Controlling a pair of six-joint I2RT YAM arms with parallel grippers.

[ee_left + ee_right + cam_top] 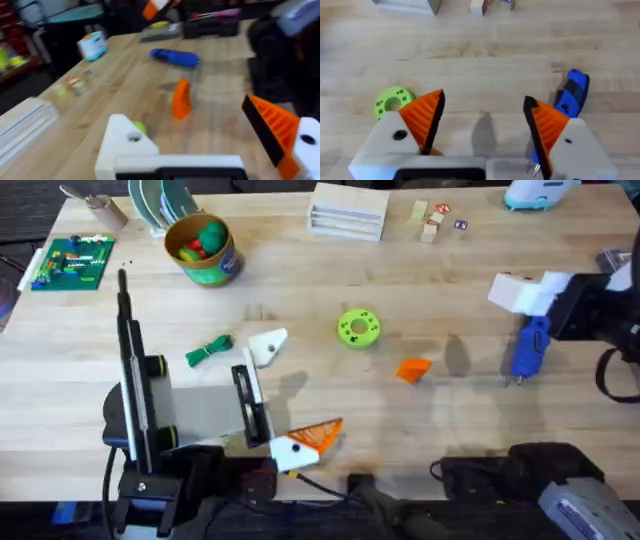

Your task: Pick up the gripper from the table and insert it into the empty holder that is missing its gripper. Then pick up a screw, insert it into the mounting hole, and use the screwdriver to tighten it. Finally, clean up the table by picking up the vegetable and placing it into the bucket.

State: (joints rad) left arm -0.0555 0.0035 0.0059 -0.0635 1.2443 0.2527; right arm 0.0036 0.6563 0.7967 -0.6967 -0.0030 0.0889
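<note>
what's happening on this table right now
Two robot arms sit at a wooden table, neither holding anything. The left gripper is open and lacks one orange tip: its bare white holder faces the loose orange gripper lying mid-table. The right gripper hangs open above the table by the blue screwdriver. The green vegetable lies on the table, not yet in the bucket.

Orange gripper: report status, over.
Left gripper and right gripper: jaws open, empty. Orange gripper loose on table, between green disc and screwdriver. Left holder bare. Nothing lying on it.
</note>
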